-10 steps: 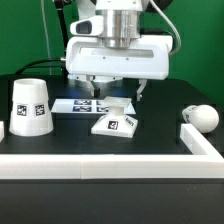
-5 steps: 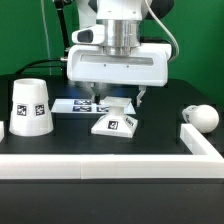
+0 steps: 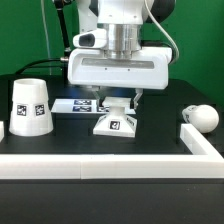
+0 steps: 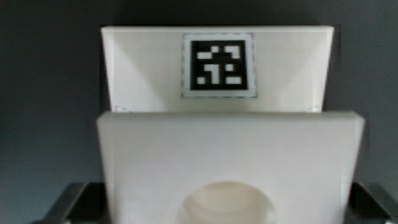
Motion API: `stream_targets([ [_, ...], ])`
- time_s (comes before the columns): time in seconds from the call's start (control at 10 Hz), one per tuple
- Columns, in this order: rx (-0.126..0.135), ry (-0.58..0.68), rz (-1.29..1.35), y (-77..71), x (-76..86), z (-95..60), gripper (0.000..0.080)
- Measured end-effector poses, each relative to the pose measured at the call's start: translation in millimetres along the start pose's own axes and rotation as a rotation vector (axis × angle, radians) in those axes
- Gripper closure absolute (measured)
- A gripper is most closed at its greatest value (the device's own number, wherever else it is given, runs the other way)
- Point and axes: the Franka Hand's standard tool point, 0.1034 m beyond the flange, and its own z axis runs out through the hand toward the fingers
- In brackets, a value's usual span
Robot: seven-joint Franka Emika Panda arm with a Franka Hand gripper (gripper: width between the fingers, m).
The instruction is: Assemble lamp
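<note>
The flat square lamp base (image 3: 116, 124) stands upright on the black table at the middle, a tag on its front face. My gripper (image 3: 113, 100) is right above it, closed on it, with one finger (image 3: 138, 97) against each side of the base. In the wrist view the base (image 4: 222, 130) fills the picture, its round socket hole low in the middle, and the dark fingers (image 4: 64, 203) stand at both outer edges touching it. The cone shade (image 3: 29, 106) stands at the exterior view's left. The ball-topped bulb (image 3: 203, 116) lies at the right.
The marker board (image 3: 72, 104) lies flat just behind the base. A long white rail (image 3: 110, 168) runs along the front, and another white rail (image 3: 200, 142) borders the right side near the bulb.
My gripper has come down a little toward the base, its fingers now lower on both sides of it. The base has turned slightly; the shade and bulb have not moved.
</note>
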Motion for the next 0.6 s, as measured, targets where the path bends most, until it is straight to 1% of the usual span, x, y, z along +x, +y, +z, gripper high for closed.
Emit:
stream_targets([
  [0.5,0.003,-0.001,-0.006,0.1,0.0,0.0,0.0266],
  [0.6,0.003,0.000,-0.020,-1.9,1.7,0.1,0.0266],
])
